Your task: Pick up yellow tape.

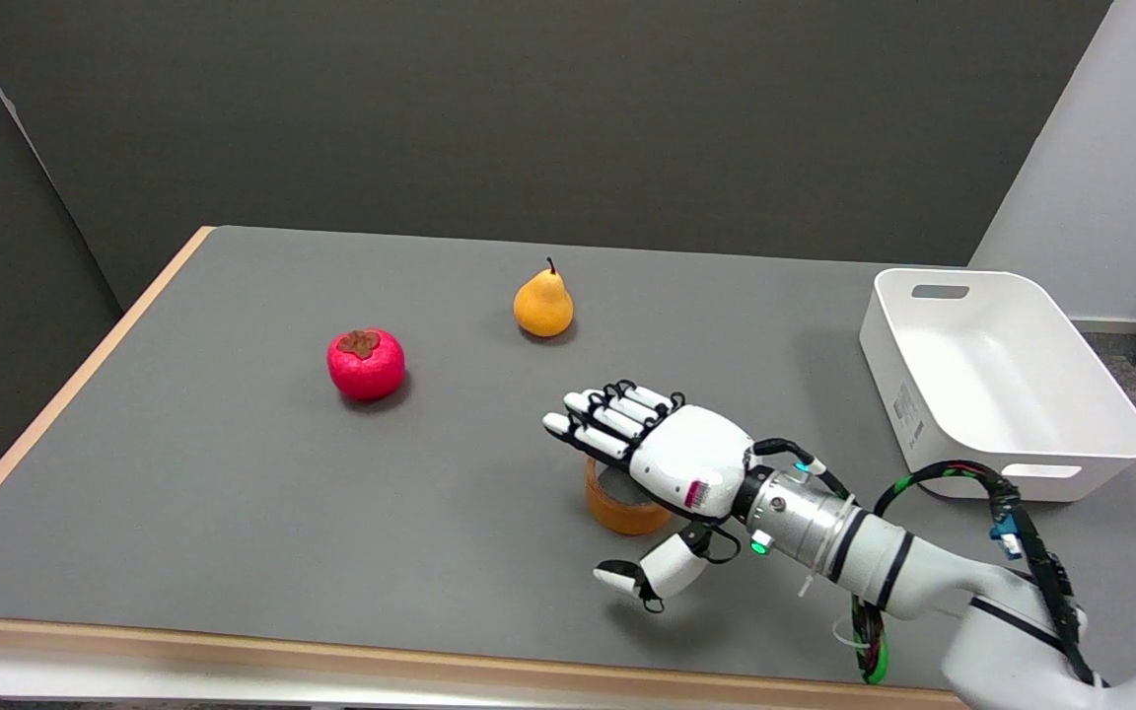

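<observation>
Head view shows your right hand [662, 463] spread open, holding nothing, directly over the yellow tape [617, 508] beneath its palm.

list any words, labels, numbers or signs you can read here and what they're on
Nothing here is legible.
White bin: a sticker on its outer left wall carries dark print, too small and blurred to read.
Right hand: a small red patch near the wrist, no readable characters.
Yellow tape, pear, red fruit: no text visible.

Hand [672, 459] over tape [619, 508]; pear [543, 302] behind.
</observation>
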{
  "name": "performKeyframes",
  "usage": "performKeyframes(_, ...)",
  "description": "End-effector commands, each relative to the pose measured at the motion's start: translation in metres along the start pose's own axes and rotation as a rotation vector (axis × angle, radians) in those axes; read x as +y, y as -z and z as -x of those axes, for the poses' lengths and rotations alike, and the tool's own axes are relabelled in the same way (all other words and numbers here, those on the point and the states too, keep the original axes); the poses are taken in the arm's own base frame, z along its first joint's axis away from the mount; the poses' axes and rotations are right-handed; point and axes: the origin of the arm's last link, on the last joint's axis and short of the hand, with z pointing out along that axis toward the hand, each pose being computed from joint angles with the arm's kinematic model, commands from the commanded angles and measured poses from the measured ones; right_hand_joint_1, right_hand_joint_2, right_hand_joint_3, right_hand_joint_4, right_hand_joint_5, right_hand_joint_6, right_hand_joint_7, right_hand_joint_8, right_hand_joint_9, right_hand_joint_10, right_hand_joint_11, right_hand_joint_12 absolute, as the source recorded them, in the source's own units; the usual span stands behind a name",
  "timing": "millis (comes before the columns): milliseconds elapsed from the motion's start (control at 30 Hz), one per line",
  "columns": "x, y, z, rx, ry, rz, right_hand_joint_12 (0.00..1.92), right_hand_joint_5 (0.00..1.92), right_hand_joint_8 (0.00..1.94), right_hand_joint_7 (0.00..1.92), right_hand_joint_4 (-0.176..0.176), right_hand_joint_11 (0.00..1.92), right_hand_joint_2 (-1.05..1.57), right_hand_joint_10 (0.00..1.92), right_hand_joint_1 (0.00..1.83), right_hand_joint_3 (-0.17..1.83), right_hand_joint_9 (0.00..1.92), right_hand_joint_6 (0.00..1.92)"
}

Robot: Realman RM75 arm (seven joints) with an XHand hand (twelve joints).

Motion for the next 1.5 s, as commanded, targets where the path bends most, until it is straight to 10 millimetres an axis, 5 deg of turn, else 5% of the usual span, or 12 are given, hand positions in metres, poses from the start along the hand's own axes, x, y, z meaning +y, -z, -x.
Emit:
performKeyframes(33,0.003,-0.026,0.009,0.02,-0.007,0.022,0.91,0.0,0.03,0.0,0.062,0.0,0.47,0.26,0.4,0.91,0.0,0.0)
performKeyframes(333,0.013,-0.025,0.017,0.005,-0.003,0.043,1.03,0.0,0.09,0.0,0.074,0.01,0.48,0.35,0.42,0.91,0.0,0.0)
performKeyframes(533,0.018,-0.022,0.021,0.021,-0.022,0.041,1.08,0.0,0.19,0.03,0.103,0.09,0.51,0.52,0.48,0.95,0.06,0.18)
performKeyframes(1000,0.025,-0.018,0.02,0.017,0.0,0.034,1.42,0.2,0.4,0.32,0.156,0.35,0.64,0.78,0.96,0.99,0.36,0.48)
performKeyframes(1333,0.033,-0.014,0.026,0.021,-0.033,0.046,1.45,0.2,0.42,0.34,0.158,0.38,0.64,0.82,0.96,0.99,0.39,0.5)
performKeyframes(1500,0.036,-0.012,0.027,0.025,-0.044,0.05,1.52,0.28,0.54,0.41,0.174,0.44,0.65,0.89,0.97,0.99,0.45,0.67)
